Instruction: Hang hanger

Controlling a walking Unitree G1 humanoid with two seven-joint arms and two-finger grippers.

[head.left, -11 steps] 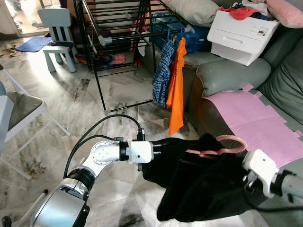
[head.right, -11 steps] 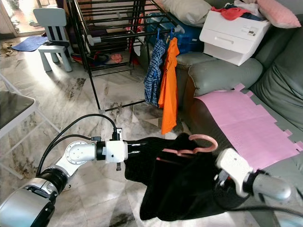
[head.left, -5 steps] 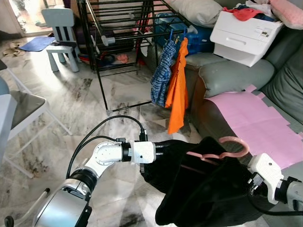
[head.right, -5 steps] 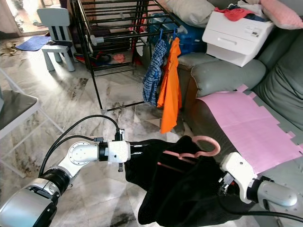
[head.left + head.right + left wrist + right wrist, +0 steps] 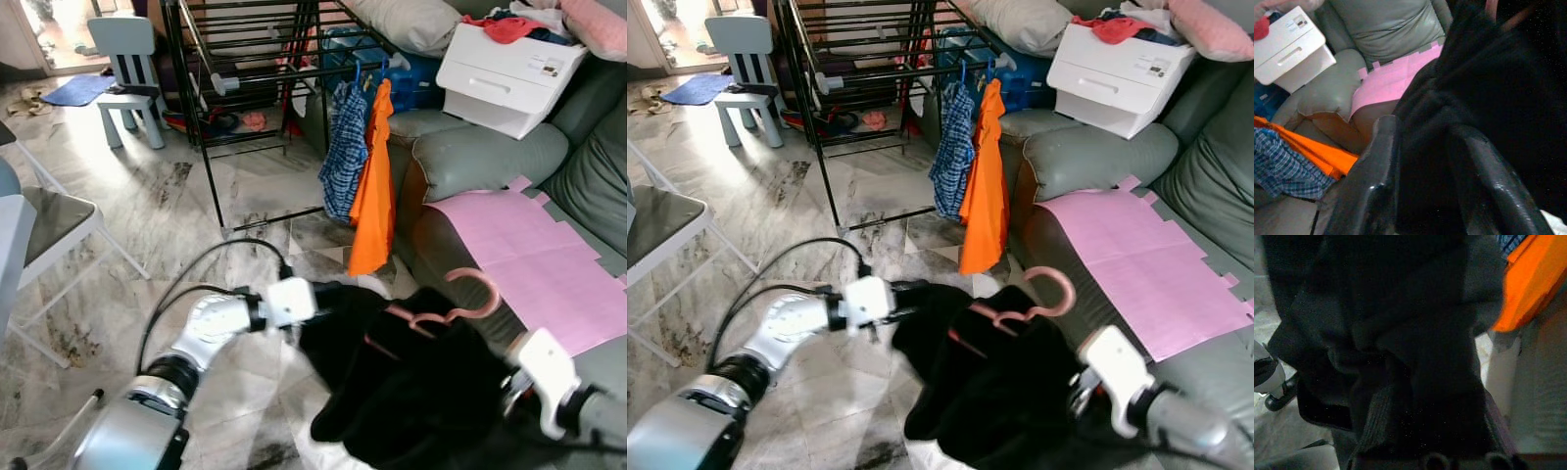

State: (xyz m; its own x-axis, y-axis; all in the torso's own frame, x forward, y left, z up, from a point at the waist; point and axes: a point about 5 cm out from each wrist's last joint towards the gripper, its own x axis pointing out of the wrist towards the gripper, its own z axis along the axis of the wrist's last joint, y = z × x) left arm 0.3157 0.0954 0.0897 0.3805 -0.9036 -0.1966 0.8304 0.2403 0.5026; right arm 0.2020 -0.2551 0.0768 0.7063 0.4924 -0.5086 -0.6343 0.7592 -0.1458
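Left gripper [image 5: 1420,161] has its two black fingers spread apart at the black garment [image 5: 421,392], and the arm is blurred, swinging across since half a second back. Right gripper [image 5: 1415,431] is buried in the same cloth from the other side; whether its fingers are spread or pressed together, I cannot tell. Between them rides the pink hanger [image 5: 460,304], hook up, tipped now more steeply than a moment ago and carried at about the same height. The load is well apart from any rail yet, so the hanging itself is not begun.

Ahead on the rack's near rail hang a checked shirt [image 5: 345,147] and an orange shirt [image 5: 372,186], side by side. Marble floor [image 5: 167,225] below, glossy and streaked. To the right a grey sofa [image 5: 490,147] with a pink sheet [image 5: 519,245] over the seat and a white box [image 5: 505,73] on its arm. A small chair [image 5: 127,69] stands far back.
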